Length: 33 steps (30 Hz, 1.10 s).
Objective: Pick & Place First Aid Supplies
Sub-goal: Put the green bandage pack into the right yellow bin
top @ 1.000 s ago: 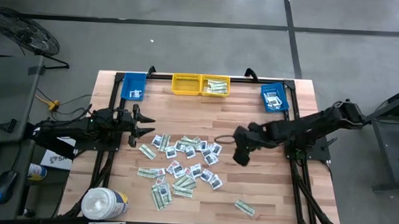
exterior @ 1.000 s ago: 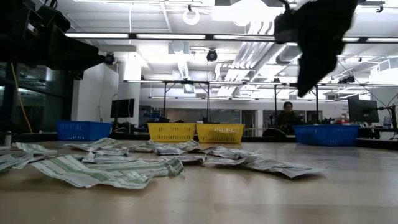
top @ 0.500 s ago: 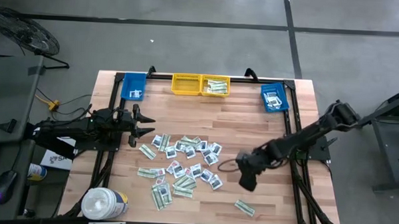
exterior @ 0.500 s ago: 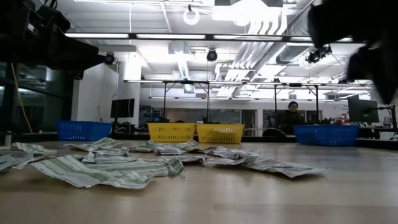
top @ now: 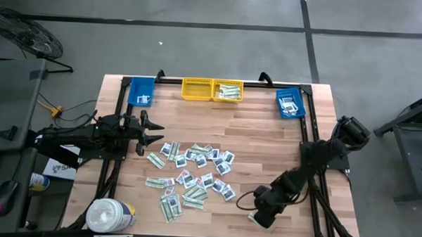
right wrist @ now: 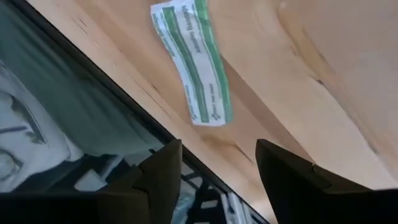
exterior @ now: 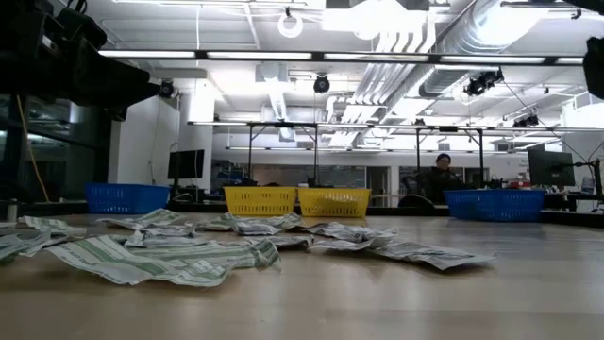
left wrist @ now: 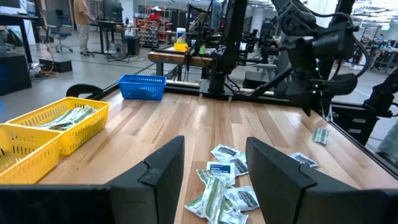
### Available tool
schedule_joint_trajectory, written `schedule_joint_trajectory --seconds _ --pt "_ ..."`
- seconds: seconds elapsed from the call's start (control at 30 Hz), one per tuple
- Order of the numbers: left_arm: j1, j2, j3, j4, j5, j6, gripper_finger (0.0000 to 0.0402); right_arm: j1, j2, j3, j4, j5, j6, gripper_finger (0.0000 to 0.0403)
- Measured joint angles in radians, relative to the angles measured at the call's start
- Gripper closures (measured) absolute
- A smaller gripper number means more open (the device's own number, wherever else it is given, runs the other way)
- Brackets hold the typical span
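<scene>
The first aid supplies (top: pixel 191 175) lie as a loose pile of flat paper packets in the middle of the table, also seen low across the wood (exterior: pixel 179 255). One green-white strip packet (right wrist: pixel 193 62) lies flat alone by the table's near edge. My right gripper (right wrist: pixel 217 174) hovers open just above that lone packet (top: pixel 251 218), slanting down, with nothing between its fingers. My left gripper (top: pixel 151 132) waits open and level at the pile's left side, its fingers (left wrist: pixel 165 168) pointing over the packets (left wrist: pixel 224 180).
Two yellow bins (top: pixel 212 90) and two blue bins (top: pixel 141 91) (top: pixel 290 104) stand along the far edge with some packets in them. A big white tub (top: pixel 110 215) lies at the near left corner. The table's near edge (right wrist: pixel 124 106) runs close beside the lone packet.
My right gripper has swept from the table's middle toward the near edge, sinking and tipping to point downward with a roll of the wrist. It now stands over the lone strip packet and has left the low view. The packets have not moved.
</scene>
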Motion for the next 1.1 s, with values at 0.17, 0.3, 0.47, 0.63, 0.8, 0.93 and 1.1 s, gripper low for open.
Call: schedule_joint_trajectory --seconds 0.17,0.3,0.47,0.63,0.8,0.93,1.1 --pt "0.000 0.000 0.000 0.000 0.000 0.000 0.0229 0.041 0.029 0.000 0.036 0.025 0.091 0.0203" --pt "0.000 0.000 0.000 0.000 0.000 0.000 0.0229 0.085 0.050 0.000 0.081 0.081 0.189 0.0203" --pt "0.000 0.000 0.000 0.000 0.000 0.000 0.0229 0.155 0.052 0.000 0.115 0.278 0.367 0.0203" --pt "0.000 0.000 0.000 0.000 0.000 0.000 0.0229 0.220 0.052 0.001 0.130 0.382 0.482 0.0207" --pt "0.000 0.000 0.000 0.000 0.000 0.000 0.0229 0.257 0.051 0.004 0.134 0.363 0.540 0.0217" --pt "0.000 0.000 0.000 0.000 0.000 0.000 0.0229 0.278 0.054 0.004 0.137 0.438 0.561 0.0226" --pt "0.000 0.000 0.000 0.000 0.000 0.000 0.0229 0.278 0.082 0.004 0.152 0.464 0.561 0.0236"
